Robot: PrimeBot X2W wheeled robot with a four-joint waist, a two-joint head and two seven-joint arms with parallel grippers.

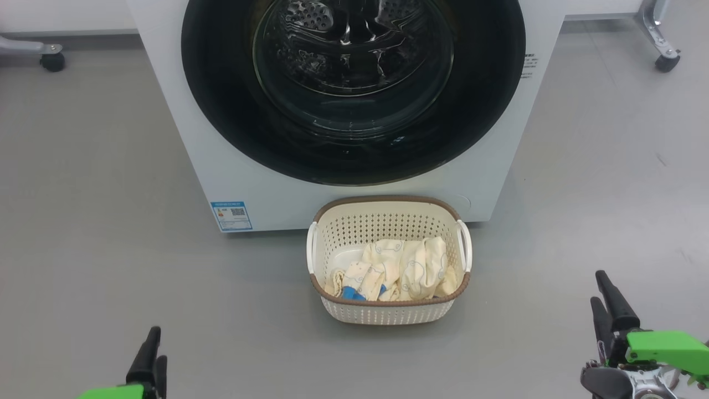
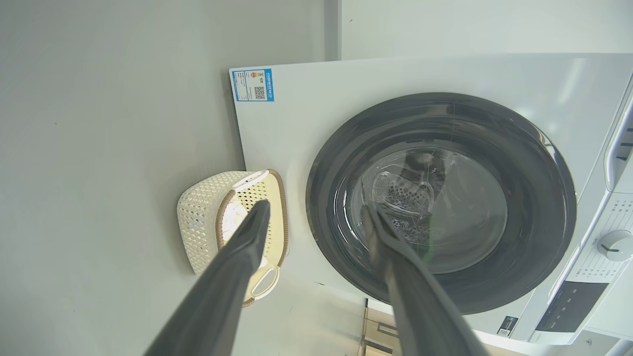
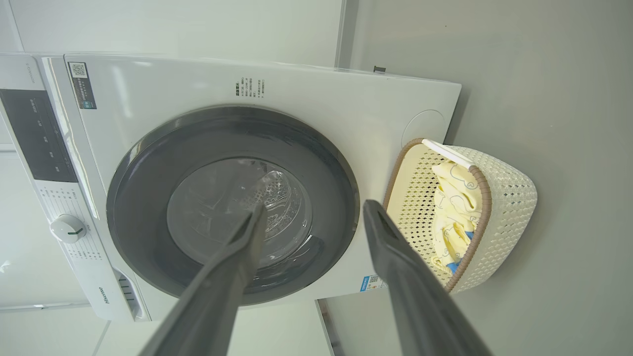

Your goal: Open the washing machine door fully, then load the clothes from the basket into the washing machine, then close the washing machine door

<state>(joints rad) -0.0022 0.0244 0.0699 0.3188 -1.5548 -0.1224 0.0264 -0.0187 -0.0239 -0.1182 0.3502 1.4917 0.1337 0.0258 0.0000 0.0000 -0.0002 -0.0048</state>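
The white washing machine [image 1: 183, 138] stands ahead with its round black-rimmed door [image 1: 221, 100] shut against the front. On the floor just before it sits the cream basket [image 1: 388, 313], holding the cream-yellow clothes [image 1: 404, 269] with blue trim. My left gripper [image 1: 154, 346] is low at the left, well short of the basket, its fingers [image 2: 247, 237] spread open and empty. My right gripper [image 1: 602, 291] is low at the right, open and empty too. The left wrist view shows the door [image 2: 346, 148] and basket [image 2: 198, 217]; the right wrist view shows the door [image 3: 148, 163], basket [image 3: 509, 198] and clothes [image 3: 455, 198].
Grey floor [image 1: 99, 249] spreads on both sides of the basket. Wheeled frame legs stand at the far left [image 1: 52, 61] and far right [image 1: 664, 58]. A blue label [image 1: 231, 215] marks the machine's lower left corner. The control panel and dial [image 3: 69, 230] are on the machine's upper front.
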